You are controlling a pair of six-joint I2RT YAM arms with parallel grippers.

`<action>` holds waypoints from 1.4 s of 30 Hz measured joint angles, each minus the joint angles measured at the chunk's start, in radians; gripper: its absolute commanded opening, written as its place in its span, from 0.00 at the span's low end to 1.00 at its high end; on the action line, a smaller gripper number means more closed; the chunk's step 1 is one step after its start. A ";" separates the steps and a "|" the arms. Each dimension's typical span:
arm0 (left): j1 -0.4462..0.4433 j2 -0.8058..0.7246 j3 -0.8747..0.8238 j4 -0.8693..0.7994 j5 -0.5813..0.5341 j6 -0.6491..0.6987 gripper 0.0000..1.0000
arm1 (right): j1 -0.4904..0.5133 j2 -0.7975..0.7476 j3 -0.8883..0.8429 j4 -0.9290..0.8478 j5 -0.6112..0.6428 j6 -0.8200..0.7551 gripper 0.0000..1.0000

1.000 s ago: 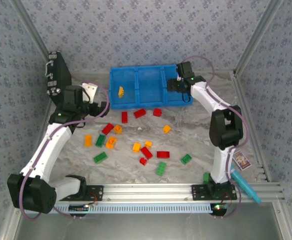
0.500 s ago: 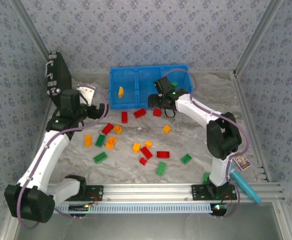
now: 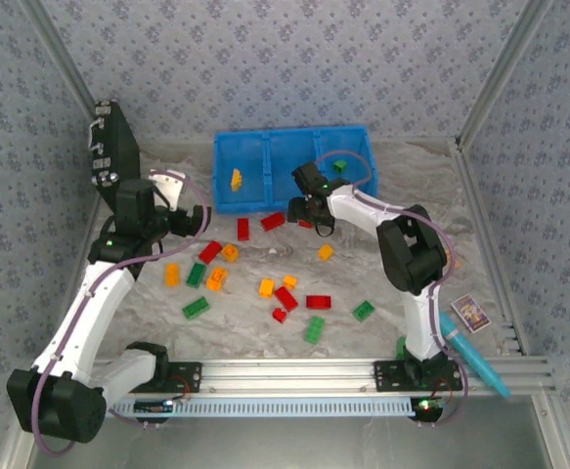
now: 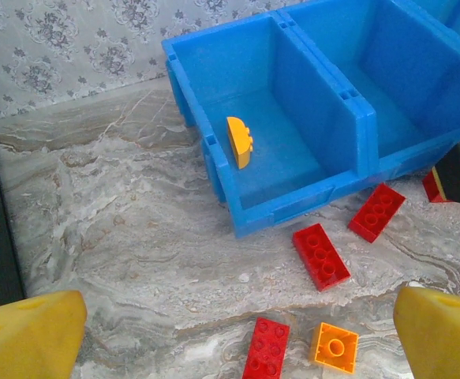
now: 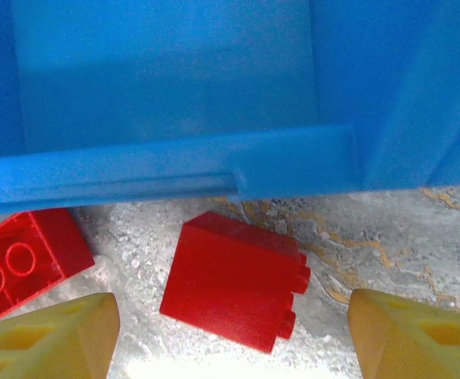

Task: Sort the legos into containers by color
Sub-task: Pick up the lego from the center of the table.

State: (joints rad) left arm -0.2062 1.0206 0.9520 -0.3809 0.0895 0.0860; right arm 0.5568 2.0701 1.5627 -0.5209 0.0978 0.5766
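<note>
The left arm reaches to the far side, and its left gripper point(image 3: 204, 217) is wide open. The right arm bends left. Its right gripper point(image 3: 309, 213) hangs low, jaws apart, maybe touching nothing.

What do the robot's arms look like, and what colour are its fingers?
Both arms, the left arm and the right arm, are smooth white tubes joined by chunky black round joints. A thin purplish cable loops along each one. The fingers are yellow-orange plastic wedges.
</note>
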 measured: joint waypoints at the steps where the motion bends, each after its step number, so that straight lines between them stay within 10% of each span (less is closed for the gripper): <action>1: 0.000 0.000 -0.001 0.000 0.000 0.000 1.00 | 0.000 0.008 0.009 -0.001 0.000 0.003 0.78; 13: 0.000 0.000 -0.009 0.000 0.000 0.003 1.00 | -0.001 0.100 0.085 -0.056 0.027 0.019 0.70; 25: 0.000 0.002 -0.009 0.011 0.000 0.003 1.00 | -0.005 0.095 0.069 -0.079 0.053 0.012 0.38; 42: 0.000 0.018 -0.009 0.005 0.000 -0.009 1.00 | -0.005 -0.068 0.207 -0.143 0.056 -0.151 0.34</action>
State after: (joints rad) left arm -0.2062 1.0382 0.9428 -0.3763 0.0895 0.0769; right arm 0.5522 2.0022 1.7699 -0.6640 0.1535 0.4255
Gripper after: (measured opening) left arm 0.998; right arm 0.433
